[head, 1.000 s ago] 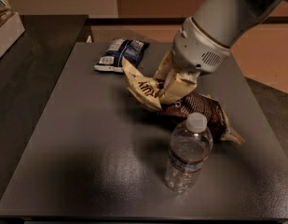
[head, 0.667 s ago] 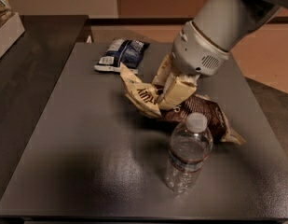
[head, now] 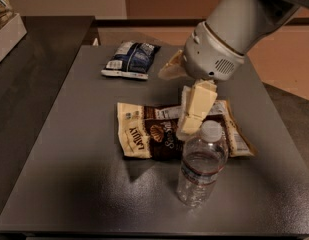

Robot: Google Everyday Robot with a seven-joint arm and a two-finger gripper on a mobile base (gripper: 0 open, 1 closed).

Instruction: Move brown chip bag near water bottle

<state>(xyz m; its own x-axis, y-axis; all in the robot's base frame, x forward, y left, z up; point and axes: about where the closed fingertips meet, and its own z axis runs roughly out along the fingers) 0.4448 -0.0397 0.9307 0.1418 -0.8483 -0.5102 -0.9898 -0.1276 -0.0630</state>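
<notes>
The brown chip bag point(head: 149, 136) lies flat on the grey table point(head: 69, 174), cream end band to the left, just behind the water bottle. The clear water bottle point(head: 201, 166) with a white cap stands upright at the front, its cap overlapping the bag's near edge in this view. My gripper point(head: 175, 103) hangs just above the bag's right half with its cream fingers point(head: 196, 106) spread apart and nothing between them. The arm's white wrist hides part of the table behind.
A smaller dark blue-and-white bag point(head: 130, 59) lies at the back of the table. A white box point(head: 6, 31) stands on the dark counter at far left. The table's right edge drops to the floor.
The bag was held lifted and crumpled in the gripper. It now lies flat on the table behind the bottle, and the fingers have opened.
</notes>
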